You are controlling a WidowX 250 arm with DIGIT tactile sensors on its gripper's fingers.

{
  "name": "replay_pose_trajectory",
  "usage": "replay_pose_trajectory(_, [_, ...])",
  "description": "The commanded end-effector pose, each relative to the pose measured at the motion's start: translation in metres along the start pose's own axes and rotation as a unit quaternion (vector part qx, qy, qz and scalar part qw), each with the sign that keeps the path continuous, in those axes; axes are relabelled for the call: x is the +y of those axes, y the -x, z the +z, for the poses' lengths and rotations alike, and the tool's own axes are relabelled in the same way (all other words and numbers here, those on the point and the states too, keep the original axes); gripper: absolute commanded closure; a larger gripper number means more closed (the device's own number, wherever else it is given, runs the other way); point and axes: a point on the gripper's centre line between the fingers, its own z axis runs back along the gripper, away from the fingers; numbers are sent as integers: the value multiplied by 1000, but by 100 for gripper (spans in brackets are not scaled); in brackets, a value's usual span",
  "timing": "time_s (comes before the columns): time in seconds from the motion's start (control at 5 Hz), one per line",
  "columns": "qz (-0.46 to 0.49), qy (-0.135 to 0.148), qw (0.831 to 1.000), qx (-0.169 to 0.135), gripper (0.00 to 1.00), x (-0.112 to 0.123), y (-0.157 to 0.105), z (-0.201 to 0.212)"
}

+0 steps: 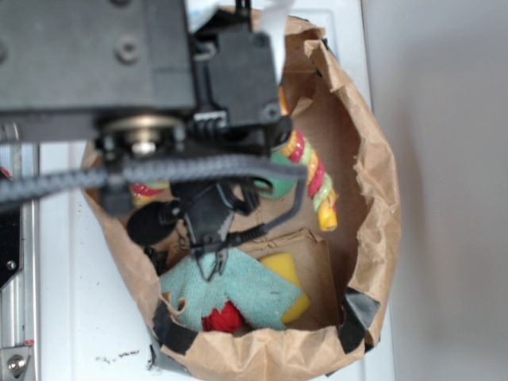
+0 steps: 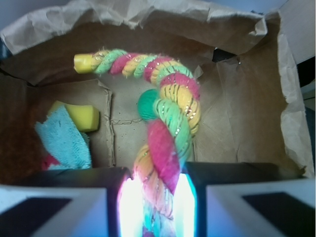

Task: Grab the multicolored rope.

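The multicolored rope (image 2: 173, 98), twisted from red, yellow and pale green strands, curves up from between my jaws to a yellow-tipped end (image 2: 84, 62) at the upper left. My gripper (image 2: 155, 197) is shut on the rope, with both glowing pads pressed against its sides. In the exterior view the rope (image 1: 311, 171) runs along the right of the arm (image 1: 230, 79), ending in a yellow tip (image 1: 328, 218). Another short stretch (image 1: 148, 189) shows at the left. The arm's black body hides my fingers in that view.
Everything lies inside a crumpled brown paper bag (image 1: 373, 198) with high walls. A green ball (image 2: 148, 104) sits right behind the rope. A light blue cloth (image 2: 66, 140), a yellow sponge (image 2: 86, 117) and something red (image 1: 222, 317) lie together at one end.
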Motion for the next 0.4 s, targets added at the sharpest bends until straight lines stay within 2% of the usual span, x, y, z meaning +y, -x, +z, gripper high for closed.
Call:
replay_pose_trajectory(0.0, [7, 30, 999, -25, 100, -5, -7, 12])
replay_pose_trajectory(0.2, [4, 22, 999, -39, 100, -6, -7, 7])
